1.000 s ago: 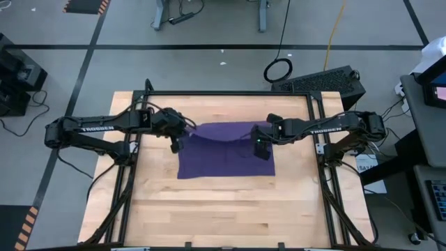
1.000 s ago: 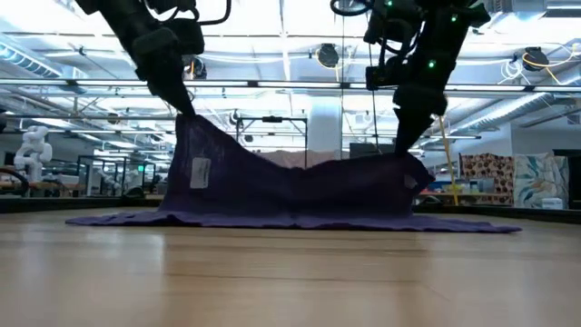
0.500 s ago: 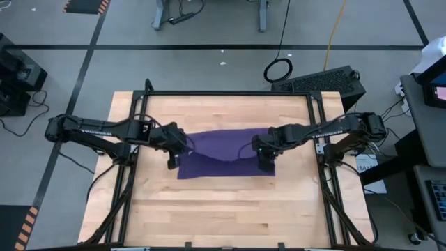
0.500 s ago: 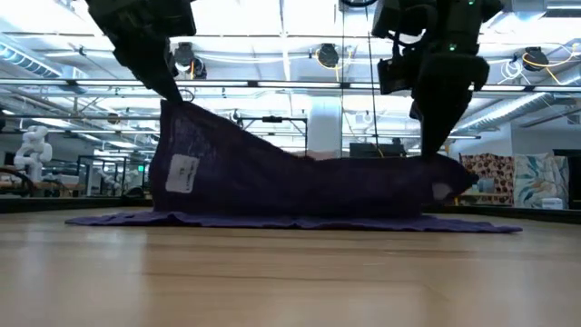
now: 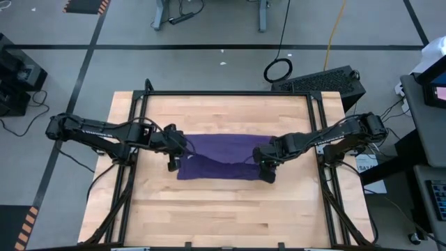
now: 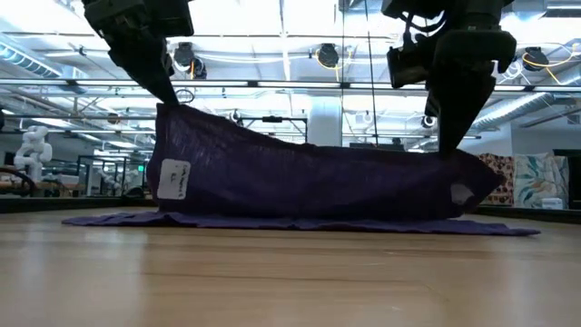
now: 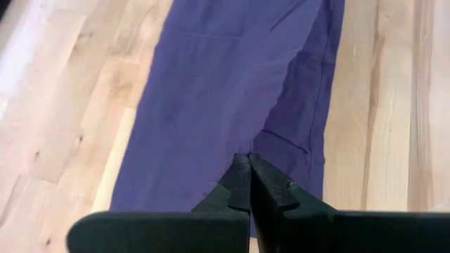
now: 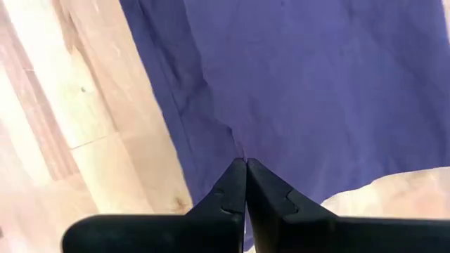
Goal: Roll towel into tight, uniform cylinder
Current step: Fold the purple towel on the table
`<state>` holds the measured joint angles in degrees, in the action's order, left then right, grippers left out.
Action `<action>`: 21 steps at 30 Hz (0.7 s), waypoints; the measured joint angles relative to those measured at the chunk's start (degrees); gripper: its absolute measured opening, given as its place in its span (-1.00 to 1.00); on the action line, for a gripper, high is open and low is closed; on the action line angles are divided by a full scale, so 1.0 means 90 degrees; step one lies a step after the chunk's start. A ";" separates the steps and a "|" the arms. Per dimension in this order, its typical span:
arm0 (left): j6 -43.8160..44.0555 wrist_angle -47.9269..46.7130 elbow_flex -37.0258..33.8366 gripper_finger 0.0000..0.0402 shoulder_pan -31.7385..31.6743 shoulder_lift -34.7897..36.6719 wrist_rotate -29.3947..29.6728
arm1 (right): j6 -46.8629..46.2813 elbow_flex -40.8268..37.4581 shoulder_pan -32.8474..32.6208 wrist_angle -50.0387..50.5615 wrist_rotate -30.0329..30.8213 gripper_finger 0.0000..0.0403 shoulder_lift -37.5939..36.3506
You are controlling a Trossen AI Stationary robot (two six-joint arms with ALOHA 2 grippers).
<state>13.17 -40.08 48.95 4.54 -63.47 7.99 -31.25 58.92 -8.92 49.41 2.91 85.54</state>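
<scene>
1. High view: the towel (image 5: 219, 159) is seen mid-counter (image 5: 223, 209), pinched at its ends by the left gripper (image 5: 173, 161) and the right gripper (image 5: 267, 172).
2. Low view: one towel edge is held raised; a white tag (image 6: 173, 179) is shown.
3. Wrist views: both pairs of fingers (image 7: 247, 184) are clenched on cloth.

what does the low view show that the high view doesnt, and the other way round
Only the low view shows the white tag on the towel, how far the pinched edge is lifted off the table, and the ceiling lights of the room behind. Only the high view shows the whole tabletop with its black frame, the grey floor and a coiled cable. Both show the left gripper and right gripper shut on the purple towel's raised edge, one at each end.
</scene>
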 joint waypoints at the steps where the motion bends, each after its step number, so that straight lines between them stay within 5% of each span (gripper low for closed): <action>1: 0.0000 -0.0003 0.0000 -1.00 0.0025 -0.0023 0.0001 | -0.0082 0.0000 -0.0038 0.0002 -0.0001 -1.00 0.0000; 21: -0.0022 -0.0004 0.0000 -1.00 0.0220 -0.0939 -0.0001 | -0.0292 0.0000 -0.0630 -0.0025 0.0179 -0.95 0.0000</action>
<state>12.97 -40.12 48.95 6.52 -71.92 7.99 -33.88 58.92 -14.59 49.18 4.52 85.54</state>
